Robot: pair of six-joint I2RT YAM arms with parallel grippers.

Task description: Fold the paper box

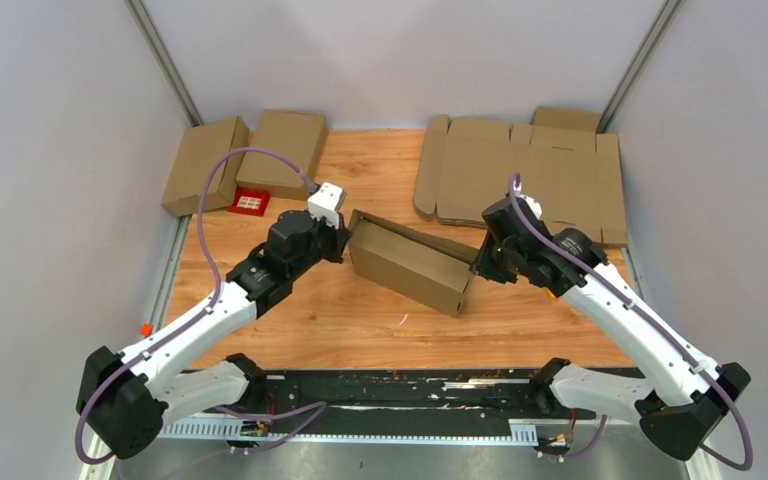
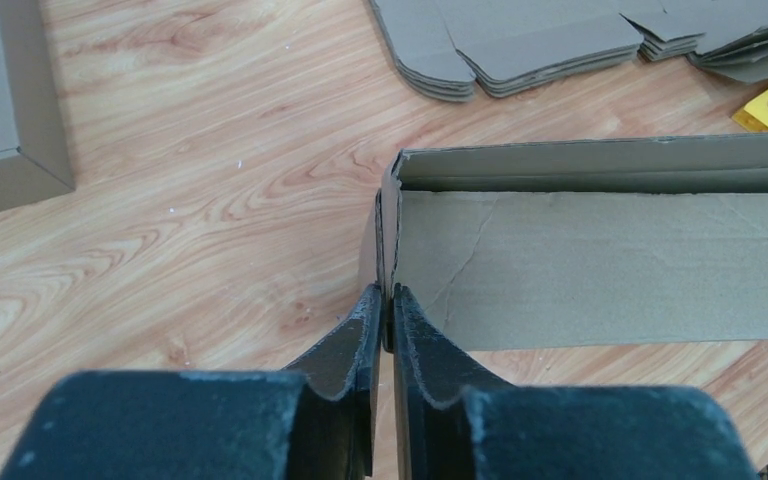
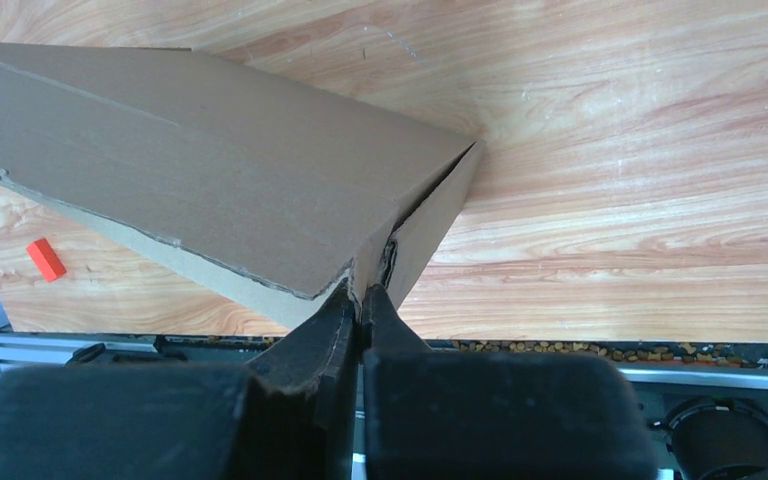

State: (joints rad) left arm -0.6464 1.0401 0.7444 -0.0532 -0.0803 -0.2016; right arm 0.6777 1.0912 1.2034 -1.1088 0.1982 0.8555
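Top external: paper box (image 1: 412, 262) mid-frame, open trough, half-formed. Left fingers (image 2: 360, 340), right fingers (image 3: 387, 322) pinch end walls; grips hidden under wrists.

The box (image 1: 410, 262) lies aslant mid-bench (image 1: 340, 320), the left jaws on its left end and the right jaws on its right end. Flat blanks (image 1: 520, 175) lie behind on the right, two folded boxes (image 1: 282, 152) behind on the left.

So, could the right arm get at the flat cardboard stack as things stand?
Probably yes for reach: the stack lies just beyond the right gripper with nothing between. But it is shut on the box, so it must let go first.
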